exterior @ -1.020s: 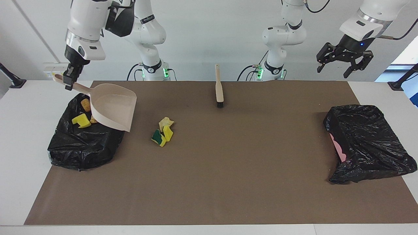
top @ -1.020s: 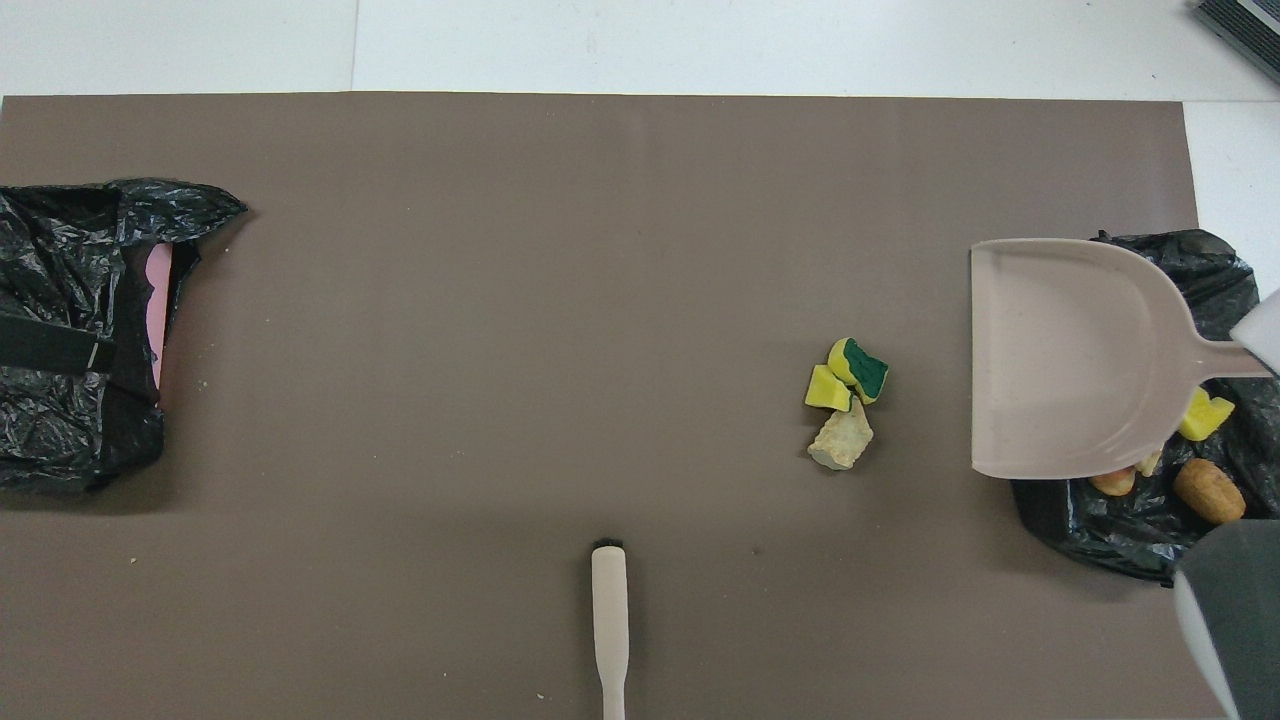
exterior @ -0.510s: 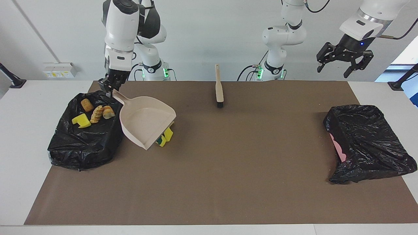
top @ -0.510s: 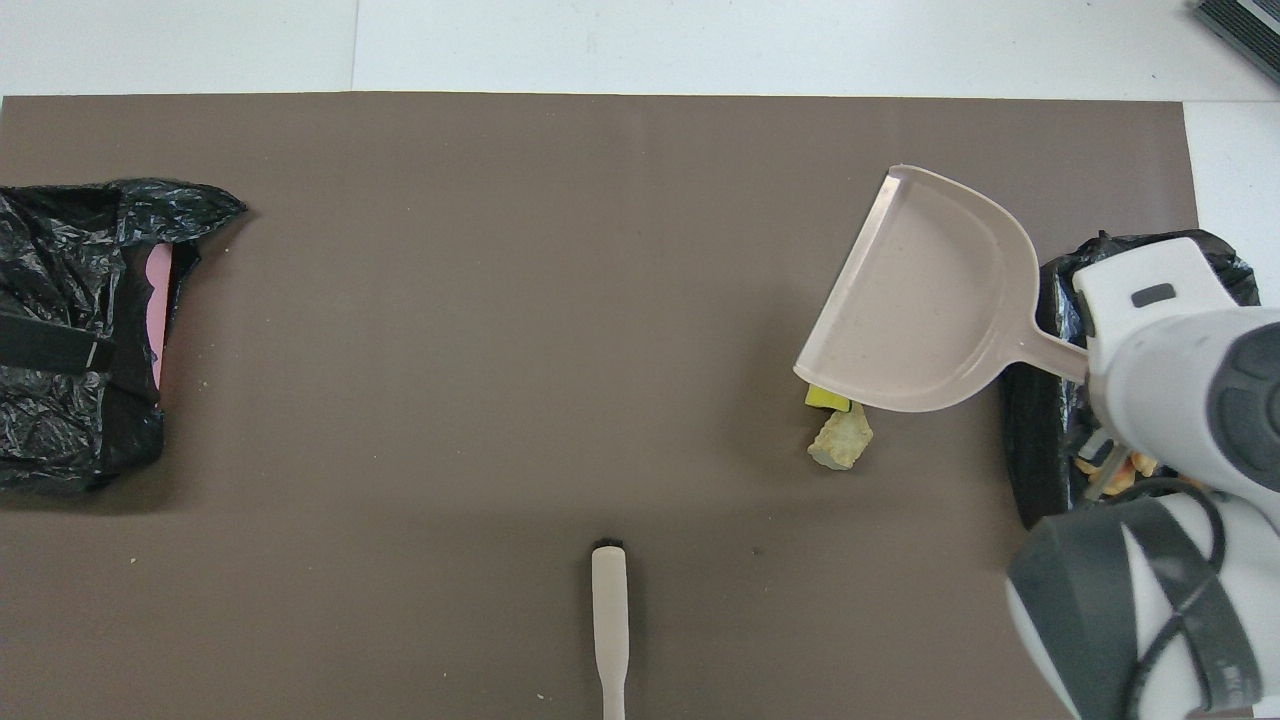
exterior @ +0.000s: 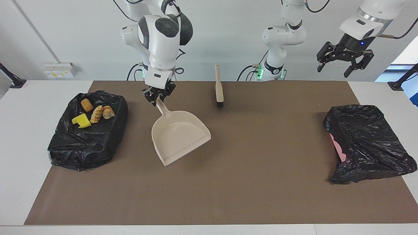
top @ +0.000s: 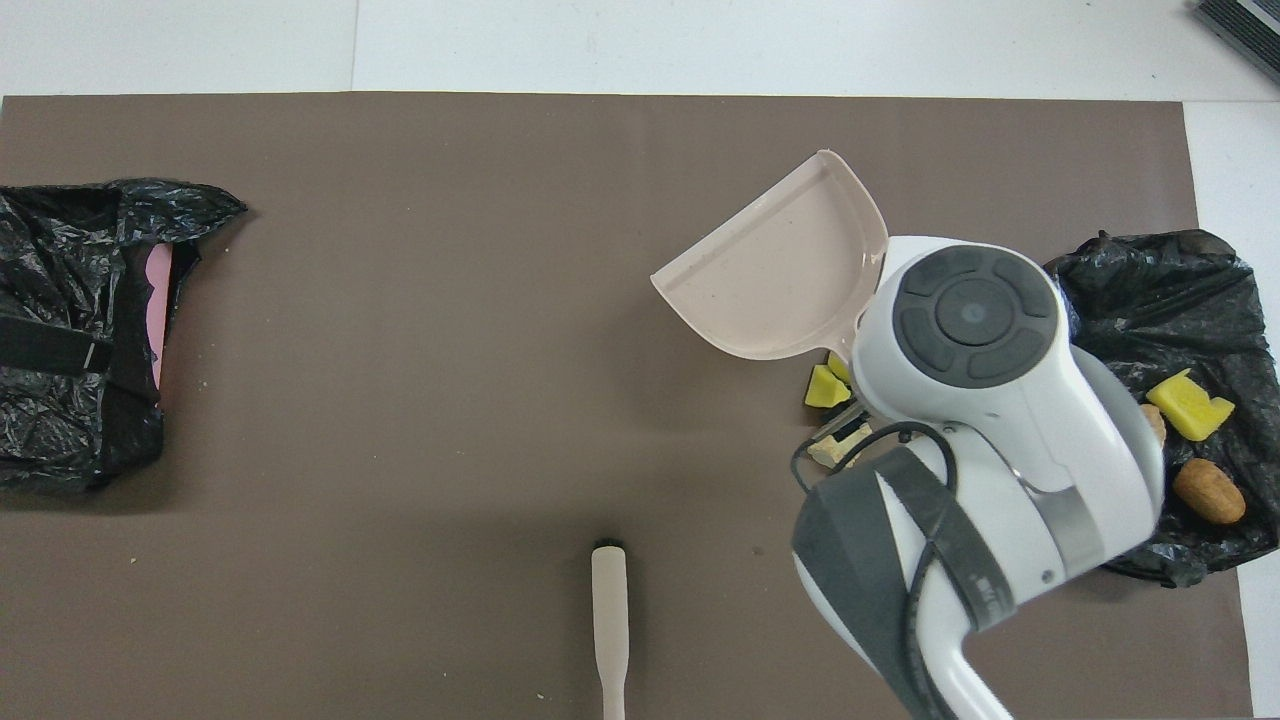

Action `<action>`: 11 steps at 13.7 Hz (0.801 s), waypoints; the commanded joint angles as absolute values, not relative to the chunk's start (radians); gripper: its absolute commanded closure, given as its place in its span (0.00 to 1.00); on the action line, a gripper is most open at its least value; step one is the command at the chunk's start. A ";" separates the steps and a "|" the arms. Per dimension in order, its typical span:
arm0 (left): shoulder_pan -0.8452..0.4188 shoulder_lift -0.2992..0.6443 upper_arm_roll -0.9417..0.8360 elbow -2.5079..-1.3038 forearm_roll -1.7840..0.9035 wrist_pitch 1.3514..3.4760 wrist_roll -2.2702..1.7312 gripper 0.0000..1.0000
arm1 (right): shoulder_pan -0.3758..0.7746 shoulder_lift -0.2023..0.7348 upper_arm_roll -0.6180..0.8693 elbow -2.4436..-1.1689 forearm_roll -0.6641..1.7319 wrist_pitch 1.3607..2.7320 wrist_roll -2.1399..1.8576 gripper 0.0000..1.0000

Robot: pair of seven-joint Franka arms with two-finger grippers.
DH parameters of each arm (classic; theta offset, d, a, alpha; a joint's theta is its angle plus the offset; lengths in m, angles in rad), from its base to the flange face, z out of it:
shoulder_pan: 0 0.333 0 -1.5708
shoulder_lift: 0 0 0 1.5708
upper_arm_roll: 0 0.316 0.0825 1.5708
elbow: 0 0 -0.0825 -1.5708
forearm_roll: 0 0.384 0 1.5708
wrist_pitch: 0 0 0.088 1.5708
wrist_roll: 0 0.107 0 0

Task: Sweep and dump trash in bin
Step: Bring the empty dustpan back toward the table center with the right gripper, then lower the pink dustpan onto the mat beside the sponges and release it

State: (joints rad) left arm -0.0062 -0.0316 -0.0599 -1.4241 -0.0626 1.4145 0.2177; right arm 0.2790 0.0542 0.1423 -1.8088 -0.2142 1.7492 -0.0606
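Since the earlier frame your right gripper (exterior: 159,97), clamped on the dustpan (exterior: 179,138) handle, has swung it from the bin (exterior: 85,137) at left toward centre; four scraps (exterior: 94,114) are binned, the remaining trash (top: 826,388) waits underneath, left gripper (exterior: 344,62) idles open upper right.

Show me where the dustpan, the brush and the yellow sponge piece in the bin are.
dustpan (exterior: 179,137): facing view, middle of its scoop floor.
brush (exterior: 219,88): facing view, middle of its beige handle.
yellow sponge piece (exterior: 81,121): facing view, its top face, in the black-bagged bin.
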 commanded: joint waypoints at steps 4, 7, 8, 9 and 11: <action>-0.090 -0.032 0.023 -1.405 -0.041 1.379 0.216 0.00 | 0.363 0.276 0.144 -1.574 0.009 1.744 0.396 1.00; -0.103 -0.032 0.023 -1.405 -0.040 1.370 0.215 0.00 | 0.434 0.411 0.144 -1.453 0.012 1.767 0.532 1.00; -0.089 -0.032 0.017 -1.405 -0.038 1.371 0.213 0.00 | 0.454 0.461 0.144 -1.413 0.011 1.773 0.573 1.00; -0.089 -0.032 0.014 -1.407 -0.038 1.380 0.213 0.00 | 0.480 0.510 0.143 -1.369 -0.001 1.773 0.606 1.00; -0.091 -0.034 0.017 -1.408 -0.040 1.385 0.216 0.00 | 0.505 0.592 0.135 -1.290 -0.015 1.775 0.632 1.00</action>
State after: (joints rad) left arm -0.0750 -0.0323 0.0029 -1.4229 -0.0578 1.3965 0.2168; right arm 0.4901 0.4923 0.1427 -1.4203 -0.0087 1.7875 0.5986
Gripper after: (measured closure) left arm 0.000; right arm 0.674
